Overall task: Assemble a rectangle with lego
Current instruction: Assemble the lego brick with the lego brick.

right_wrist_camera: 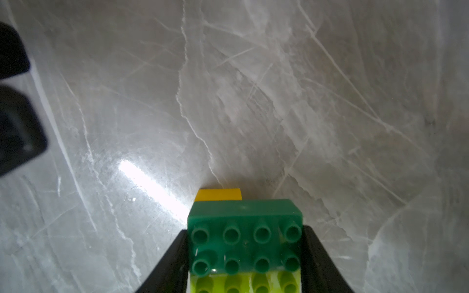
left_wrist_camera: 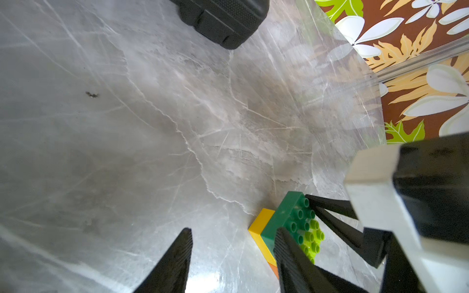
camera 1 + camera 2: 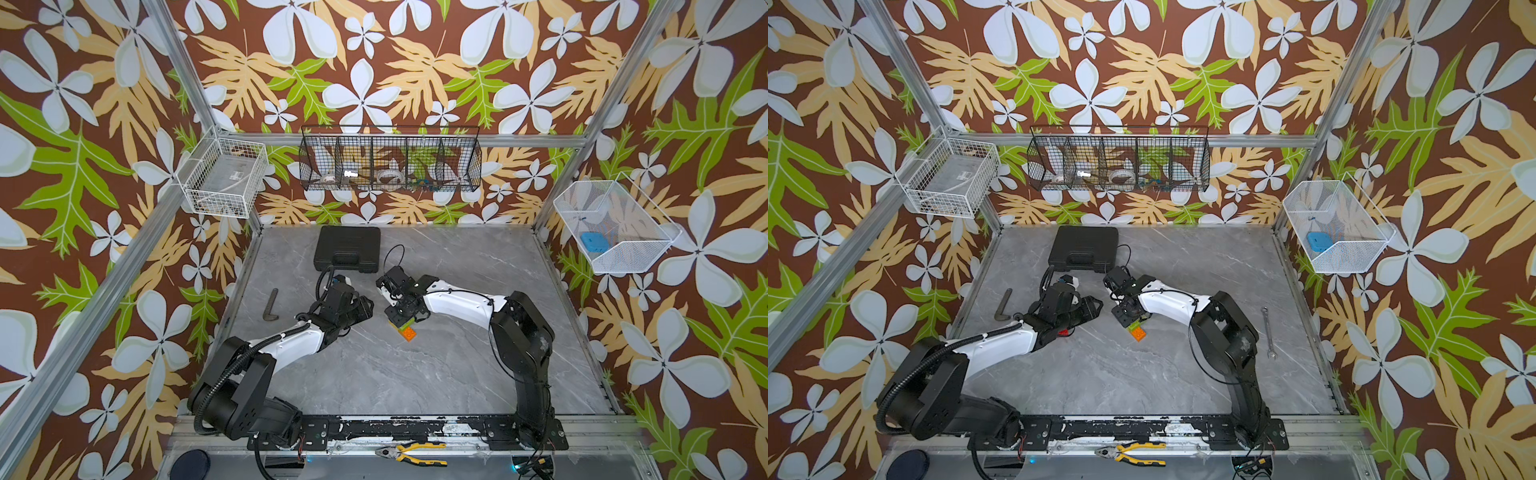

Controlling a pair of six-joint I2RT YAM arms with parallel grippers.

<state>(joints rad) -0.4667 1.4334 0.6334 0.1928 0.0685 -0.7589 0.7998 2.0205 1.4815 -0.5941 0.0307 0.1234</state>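
**Bimanual assembly cell, seen from above and from both wrists.** The unfinished rectangle (image 3: 405,330) rests on the grey marble desk (image 3: 415,374) near its middle, in front of the black case (image 3: 348,248) and well apart from it.

In the right wrist view its upper layer shows a dark green brick (image 1: 243,228) with a lime green brick (image 1: 243,281) joined directly in front of it. A yellow brick (image 1: 219,194) projects from beneath. In both top views an orange brick (image 3: 409,333) forms the near end of the lower layer.

The right gripper (image 1: 245,236) comes down over the rectangle. Its fingers (image 1: 175,258) are closed against the two short sides of the upper bricks and clamp them between them.

The left gripper (image 2: 233,230) hangs just beside the rectangle, on the robot's left of it. Its fingers (image 2: 177,261) stand partly apart with only bare desk between them, gripping nothing. One finger overlaps the green bricks in the left wrist view; whether it touches them cannot be told.

A red brick (image 3: 1064,332) lies on the desk under the left forearm, visible in a top view only and separate from the rectangle.

Also present are an angled metal bar (image 3: 271,305) at the desk's left side, a wrench (image 3: 1268,332) at its right side, and pliers (image 3: 415,453) on the front rail.
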